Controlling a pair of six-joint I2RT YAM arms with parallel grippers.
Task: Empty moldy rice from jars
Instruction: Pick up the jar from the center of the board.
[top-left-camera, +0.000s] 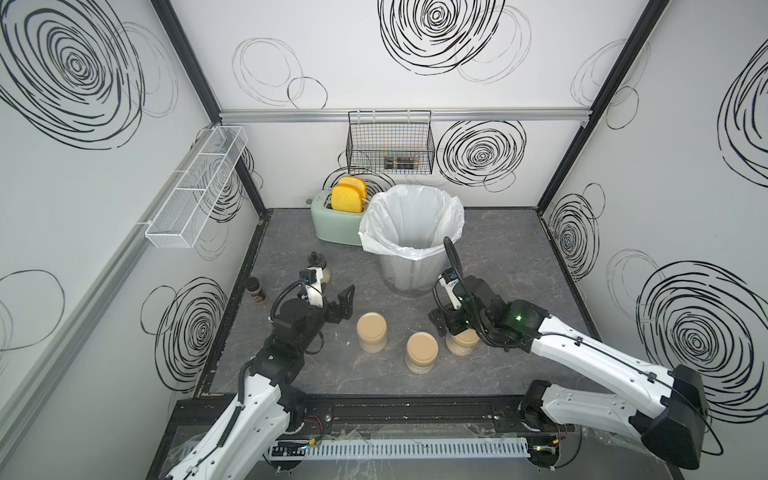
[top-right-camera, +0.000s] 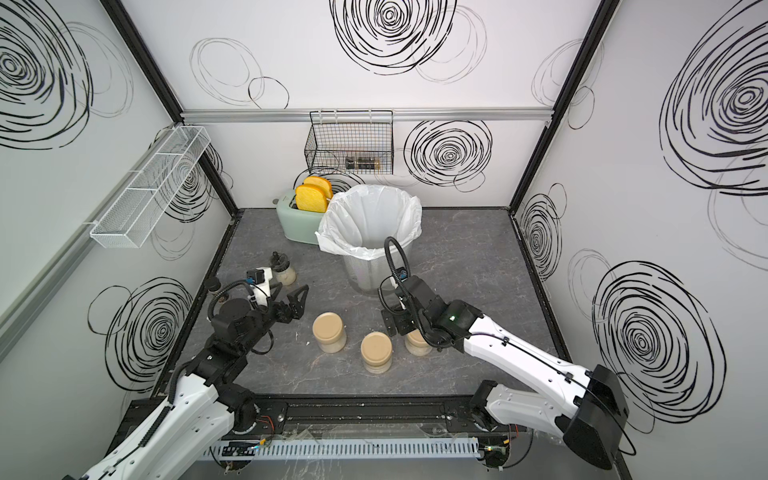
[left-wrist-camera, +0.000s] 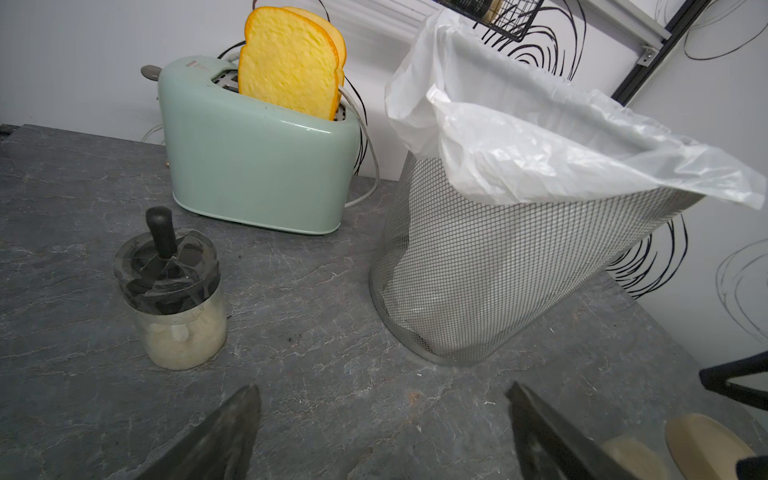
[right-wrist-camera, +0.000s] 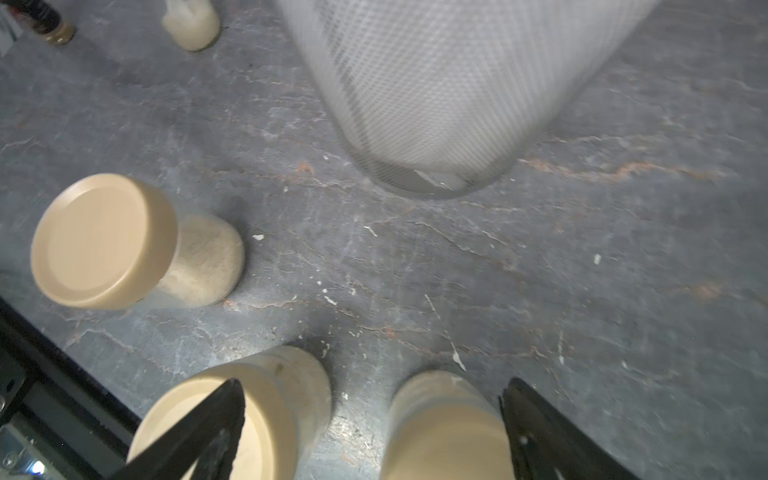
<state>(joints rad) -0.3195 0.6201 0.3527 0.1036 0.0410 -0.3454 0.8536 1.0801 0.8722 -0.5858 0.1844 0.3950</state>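
Observation:
Three clear jars with flat tan lids stand on the grey table in both top views: the left one (top-left-camera: 371, 328), the middle one (top-left-camera: 422, 349) and the right one (top-left-camera: 464, 341). Pale moldy rice (right-wrist-camera: 203, 262) shows through their walls. My right gripper (top-left-camera: 446, 328) hangs open just above the right jar (right-wrist-camera: 444, 424). That jar sits between the fingers, close to one of them, while the other finger crosses over the middle jar's lid (right-wrist-camera: 266, 411). Left of the left jar (top-right-camera: 328, 328), my left gripper (left-wrist-camera: 380, 415) is open with only bare table between its fingers.
A mesh bin with a white liner (top-left-camera: 411, 224) stands behind the jars, a mint toaster (top-left-camera: 334, 224) holding bread beside it. A small black-capped bottle (left-wrist-camera: 174, 299) and a dark spice shaker (top-left-camera: 255, 291) stand at the left. A wire basket (top-left-camera: 390, 143) hangs on the back wall.

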